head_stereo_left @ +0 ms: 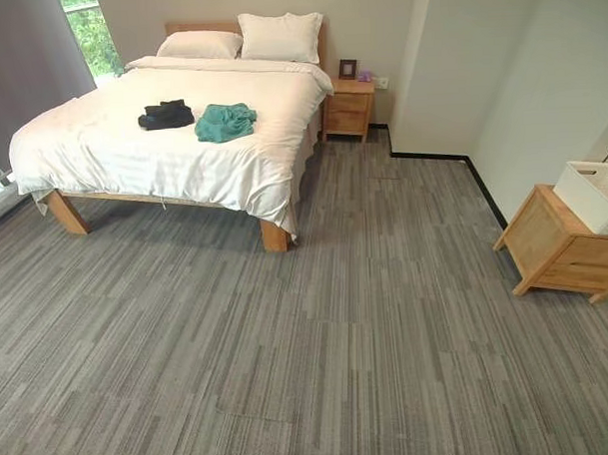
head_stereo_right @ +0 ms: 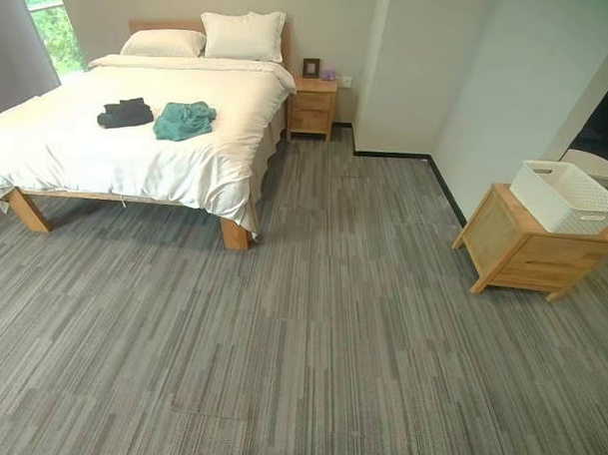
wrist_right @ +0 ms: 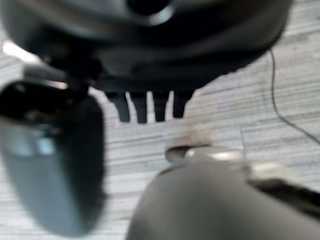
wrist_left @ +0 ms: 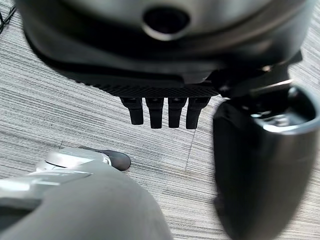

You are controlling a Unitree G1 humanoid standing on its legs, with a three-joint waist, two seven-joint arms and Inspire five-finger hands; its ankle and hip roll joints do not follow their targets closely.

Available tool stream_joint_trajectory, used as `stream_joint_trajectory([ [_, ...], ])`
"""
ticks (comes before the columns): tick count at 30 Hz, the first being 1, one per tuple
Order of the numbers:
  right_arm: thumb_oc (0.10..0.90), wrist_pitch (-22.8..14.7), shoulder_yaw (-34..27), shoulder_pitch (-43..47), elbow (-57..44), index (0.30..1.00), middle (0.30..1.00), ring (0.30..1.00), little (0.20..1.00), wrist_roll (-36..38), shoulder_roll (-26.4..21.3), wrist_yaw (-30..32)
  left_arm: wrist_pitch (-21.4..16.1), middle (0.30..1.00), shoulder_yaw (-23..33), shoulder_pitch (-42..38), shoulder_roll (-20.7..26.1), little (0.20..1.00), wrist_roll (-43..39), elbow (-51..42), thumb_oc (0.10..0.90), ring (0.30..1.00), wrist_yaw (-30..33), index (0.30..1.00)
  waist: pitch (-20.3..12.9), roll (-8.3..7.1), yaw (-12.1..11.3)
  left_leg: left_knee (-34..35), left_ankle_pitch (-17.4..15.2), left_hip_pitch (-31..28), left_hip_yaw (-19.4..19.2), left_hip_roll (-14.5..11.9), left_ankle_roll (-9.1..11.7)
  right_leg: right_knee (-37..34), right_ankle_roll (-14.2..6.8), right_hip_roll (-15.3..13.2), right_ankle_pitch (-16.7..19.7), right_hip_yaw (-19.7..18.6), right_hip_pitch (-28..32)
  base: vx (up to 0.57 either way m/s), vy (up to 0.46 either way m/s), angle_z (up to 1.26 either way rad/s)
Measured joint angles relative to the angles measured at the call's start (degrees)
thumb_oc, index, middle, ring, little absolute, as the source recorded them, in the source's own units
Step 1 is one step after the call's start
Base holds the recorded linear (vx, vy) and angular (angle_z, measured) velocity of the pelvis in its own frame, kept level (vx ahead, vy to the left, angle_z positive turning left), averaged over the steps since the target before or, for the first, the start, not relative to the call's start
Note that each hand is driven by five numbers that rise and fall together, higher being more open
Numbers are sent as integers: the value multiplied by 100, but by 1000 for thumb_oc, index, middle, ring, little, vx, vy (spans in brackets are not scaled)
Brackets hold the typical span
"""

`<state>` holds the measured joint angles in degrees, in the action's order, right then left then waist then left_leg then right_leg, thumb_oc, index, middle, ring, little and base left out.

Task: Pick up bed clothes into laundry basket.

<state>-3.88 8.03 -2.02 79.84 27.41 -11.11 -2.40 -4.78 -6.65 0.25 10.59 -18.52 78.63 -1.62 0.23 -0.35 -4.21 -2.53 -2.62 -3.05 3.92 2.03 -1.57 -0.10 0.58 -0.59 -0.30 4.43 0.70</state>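
Robot stands off from the bed, both hands empty, with the laundry run not yet begun

The left hand (wrist_left: 165,75) and right hand (wrist_right: 150,65) hang over bare grey striped carpet (head_stereo_left: 318,337), fingers (wrist_left: 155,112) straight, side by side and holding nothing; well ahead of those fingers, a crumpled teal garment (head_stereo_left: 225,121) and a folded black garment (head_stereo_left: 166,114) lie just beside each other on the white-covered wooden bed (head_stereo_left: 182,162), while the white perforated plastic laundry basket (head_stereo_right: 565,194) sits on a low wooden cabinet (head_stereo_right: 530,250), a surface far off to the right-hand side; the step in hand looks like the approach, and the next move likely calls for walking to the bed until the clothes lie within reach of the fingers
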Motion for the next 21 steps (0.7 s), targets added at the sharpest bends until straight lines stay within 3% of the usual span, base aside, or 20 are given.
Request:
stream_joint_trajectory([
  [5,800,-16,-127,36,70,900,900,900,900,-189,-13,3,-9,900,50,23,10,900,9,-34,800,900,-15,900,-14,28,4,151,30,-143,2,1,0,-412,-22,16,208,-3,260,26,16,0],
  [12,800,-8,-417,69,-33,900,900,900,900,560,-95,2,-14,900,31,27,29,900,-98,-183,800,900,14,900,-26,48,38,311,56,-269,-7,-2,5,-547,-21,32,271,-47,373,6,8,0],
  [17,800,0,-400,193,-1333,900,900,900,900,732,-353,142,18,900,-9,-16,277,900,-550,-1510,800,900,228,900,55,40,61,338,97,-258,-39,3,-42,-548,-57,27,300,-90,338,-27,11,-3],
  [21,800,-83,-398,179,-3665,900,900,900,900,661,-614,286,-68,900,143,213,574,900,-623,-4084,800,900,490,900,153,96,67,529,252,-276,-35,3,-46,-550,-100,22,379,-94,280,-18,4,0],
])
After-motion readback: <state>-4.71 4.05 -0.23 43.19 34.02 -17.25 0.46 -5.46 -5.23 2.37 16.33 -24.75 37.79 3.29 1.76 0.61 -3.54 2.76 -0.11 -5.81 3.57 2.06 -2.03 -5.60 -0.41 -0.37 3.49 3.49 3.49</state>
